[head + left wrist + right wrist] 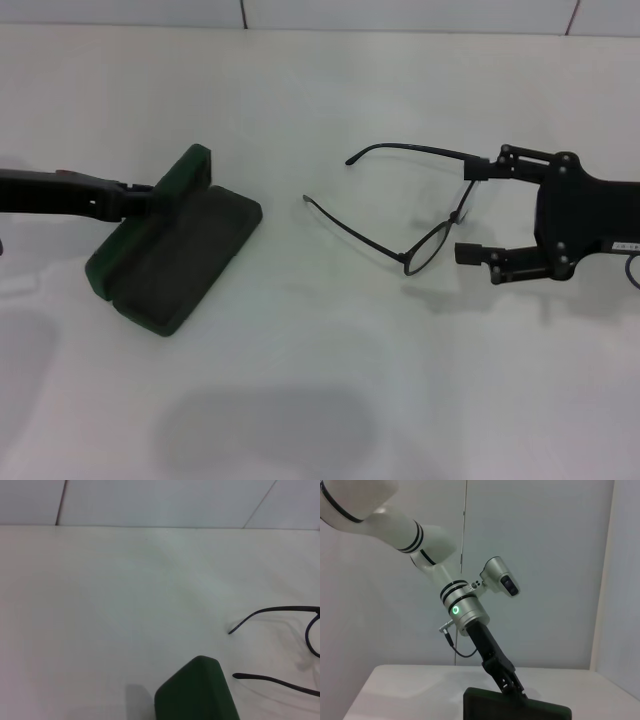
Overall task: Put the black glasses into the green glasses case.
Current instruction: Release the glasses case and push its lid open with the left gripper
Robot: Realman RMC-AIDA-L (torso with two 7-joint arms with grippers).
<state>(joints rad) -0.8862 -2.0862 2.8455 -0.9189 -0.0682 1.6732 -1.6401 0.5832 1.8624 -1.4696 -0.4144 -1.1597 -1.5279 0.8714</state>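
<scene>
The green glasses case (185, 255) lies open on the table's left, its lid (185, 172) standing up. My left gripper (147, 198) comes in from the left and is shut on the lid's edge; the right wrist view shows this left gripper (512, 686) clamped on the lid (520, 711). The black glasses (430, 245) lie unfolded right of centre, temple arms pointing toward the case. My right gripper (475, 210) is open, one fingertip over the far end of the glasses' front, the other to the right of the glasses. The left wrist view shows a lid corner (197, 692) and the temple arms (280, 610).
The white table (330, 380) stretches bare in front of and behind the case and glasses. A tiled wall (400, 12) borders the far edge. The left arm's white links (420, 535) rise above the case in the right wrist view.
</scene>
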